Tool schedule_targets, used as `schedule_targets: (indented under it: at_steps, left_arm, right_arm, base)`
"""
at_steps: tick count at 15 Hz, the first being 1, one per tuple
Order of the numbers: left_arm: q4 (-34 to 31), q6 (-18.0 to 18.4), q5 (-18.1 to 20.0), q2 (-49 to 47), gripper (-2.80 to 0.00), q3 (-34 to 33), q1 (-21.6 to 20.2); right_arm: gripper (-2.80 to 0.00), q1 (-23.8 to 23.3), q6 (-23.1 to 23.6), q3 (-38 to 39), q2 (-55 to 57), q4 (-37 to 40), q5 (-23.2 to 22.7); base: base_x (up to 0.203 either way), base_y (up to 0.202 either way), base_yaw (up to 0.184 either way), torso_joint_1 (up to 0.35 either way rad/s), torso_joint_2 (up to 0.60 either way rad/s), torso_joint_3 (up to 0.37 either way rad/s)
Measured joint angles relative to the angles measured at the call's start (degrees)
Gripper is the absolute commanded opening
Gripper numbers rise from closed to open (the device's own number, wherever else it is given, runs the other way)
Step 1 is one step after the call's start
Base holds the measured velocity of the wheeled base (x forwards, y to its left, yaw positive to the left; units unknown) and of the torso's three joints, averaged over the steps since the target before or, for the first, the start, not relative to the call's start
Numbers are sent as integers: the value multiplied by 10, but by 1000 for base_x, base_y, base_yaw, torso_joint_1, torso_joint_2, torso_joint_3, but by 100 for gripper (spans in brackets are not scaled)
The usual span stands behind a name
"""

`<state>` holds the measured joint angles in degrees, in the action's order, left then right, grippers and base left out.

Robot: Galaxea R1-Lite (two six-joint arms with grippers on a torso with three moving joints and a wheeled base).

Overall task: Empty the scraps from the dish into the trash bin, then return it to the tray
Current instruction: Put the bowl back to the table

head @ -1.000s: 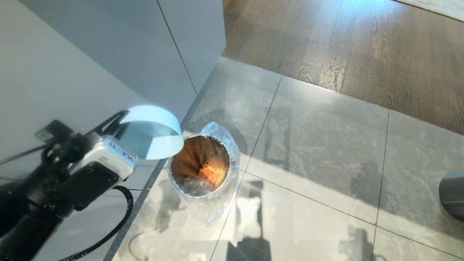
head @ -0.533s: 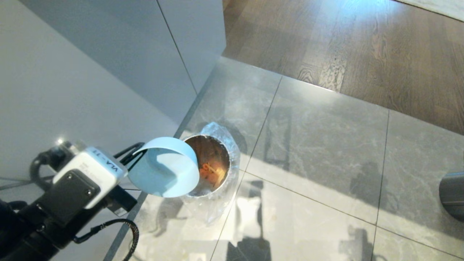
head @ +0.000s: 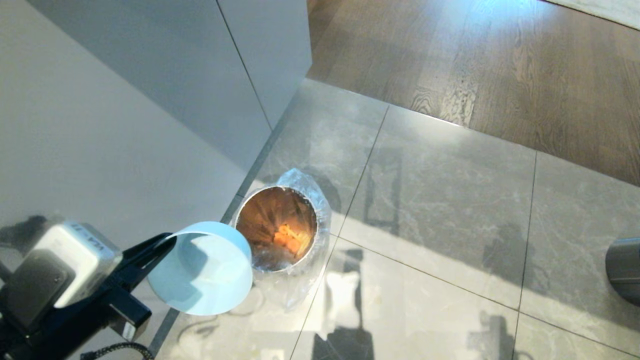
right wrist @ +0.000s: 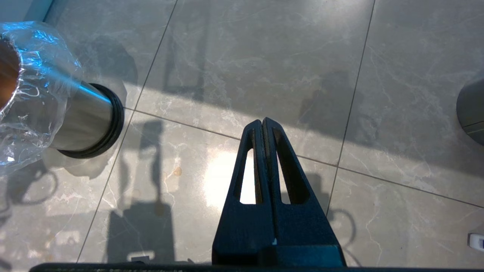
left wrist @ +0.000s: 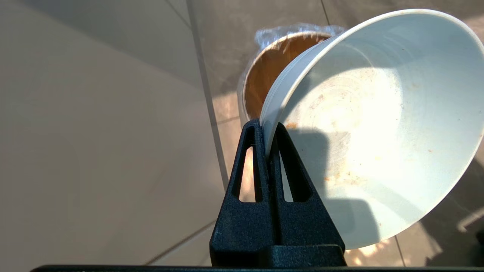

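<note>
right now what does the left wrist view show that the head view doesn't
Only the left wrist view shows how the left gripper holds the bowl: both fingers pinch its rim, one inside, one outside. It also shows the bowl's inside, empty apart from faint orange smears.

Only the head view shows the orange scraps lying at the bottom of the trash bin, the wooden floor beyond the tiles, and a grey cylinder at the right edge.

Both show the bowl tilted beside the bin's plastic-lined rim, the pale wall and the grey tiles.
</note>
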<state>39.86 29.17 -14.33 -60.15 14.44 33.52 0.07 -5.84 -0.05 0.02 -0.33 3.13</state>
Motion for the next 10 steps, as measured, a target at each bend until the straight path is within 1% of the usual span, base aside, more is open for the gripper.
schedule_targets:
  at_steps: [1,4,5,8,10]
  left_arm:
    - [-17,-11,17,13,-280,0,-14]
    - [-75,-50,106,49,-280,-1,-57]
    - [-86,-58,118,59,-280,-4,-68]
    - [-92,-100,129,90,-280,-32,-93]
    - [-93,-124,145,112,-280,-54,-111]
  right_arm:
    - [-280,0,0,0,0,0,0]
    - [-280,0,0,0,0,0,0]
    - [-280,0,0,0,0,0,0]
    - [-280,0,0,0,0,0,0]
    - [-280,0,0,0,0,0,0]
  base:
    - [0,0,0,0,0,0]
    - [0,0,0,0,0,0]
    - [0,0,0,0,0,0]
    - [0,0,0,0,0,0]
    - [0,0,0,0,0,0]
